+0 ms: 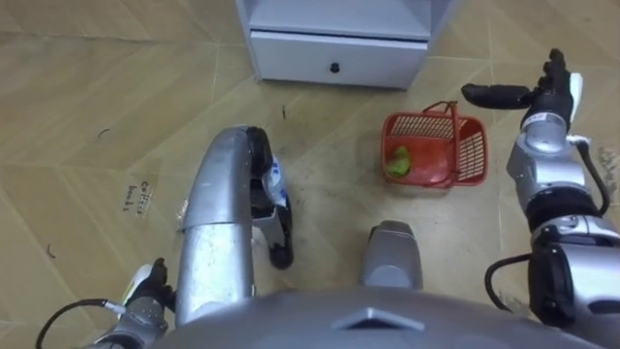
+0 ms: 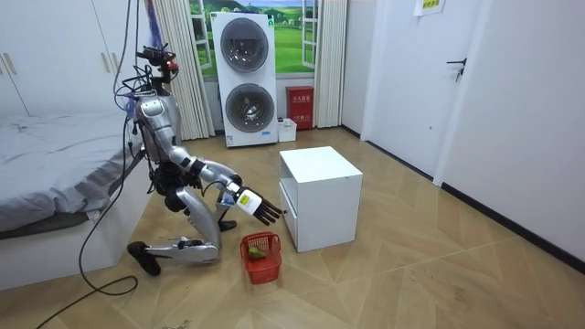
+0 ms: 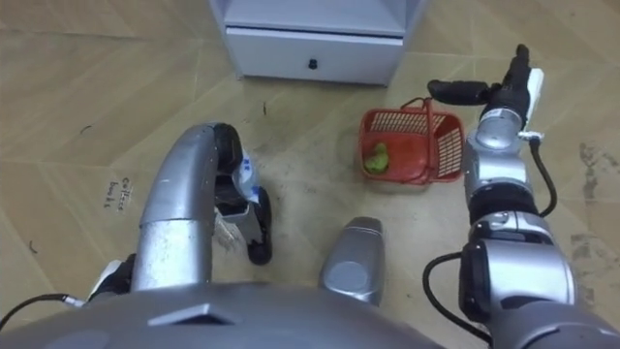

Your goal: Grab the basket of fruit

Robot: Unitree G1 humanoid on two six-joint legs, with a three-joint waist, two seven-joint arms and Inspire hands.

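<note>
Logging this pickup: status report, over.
Right hand open near red plastic mesh basket, not touching. Left hand low. Basket on floor, green fruit inside. White drawer cabinet behind.

Plastic mesh basket (wood-look floor)

Inventory, as seen from the room:

- Basket, red plastic mesh: one, with one hoop handle.
- Fruit, green, lying in the basket: one that can be made out.
- Cabinet, white: one, with one drawer and one dark knob.
- Laundry machines, white, round-doored, stacked: two, upper and lower.
- Curtains: two, one on each side of the machines.
- Box, red, beside the machines: one.
- Bed: one.
- Robot hands: two, right hand and left hand.
</note>
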